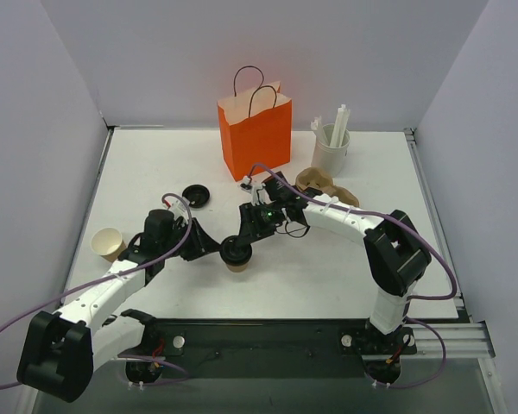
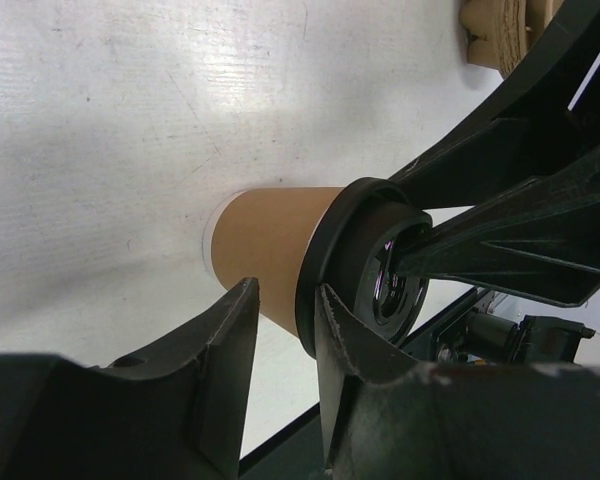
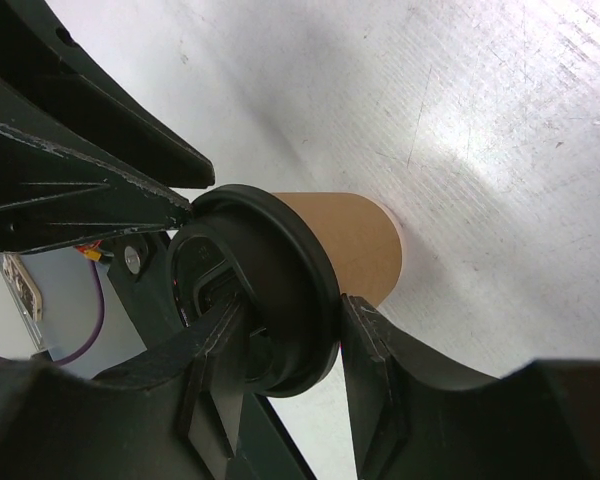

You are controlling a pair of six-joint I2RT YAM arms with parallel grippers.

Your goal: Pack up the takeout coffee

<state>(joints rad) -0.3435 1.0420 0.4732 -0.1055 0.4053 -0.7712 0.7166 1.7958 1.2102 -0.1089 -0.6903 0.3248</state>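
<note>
tan takeout coffee [image 2: 270,240]: right pincer [image 3: 292,310] clamps its rim; left pincer [image 2: 285,295] narrow, grip unclear.

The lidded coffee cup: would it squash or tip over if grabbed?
Probably light and squashy: the takeout coffee has paper walls, so a hard squeeze may dent it. Its black lid likely stiffens the top. Standing upright on a narrow base, it could tip if pushed high.

Setting: robotics lab bench.
Walls: plain pale panels [image 1: 155,52] behind and beside the orange bag [image 1: 255,138].
Mounting: metal rail [image 1: 445,338] edging the white tabletop [image 1: 328,276], well in front of the bag.
</note>
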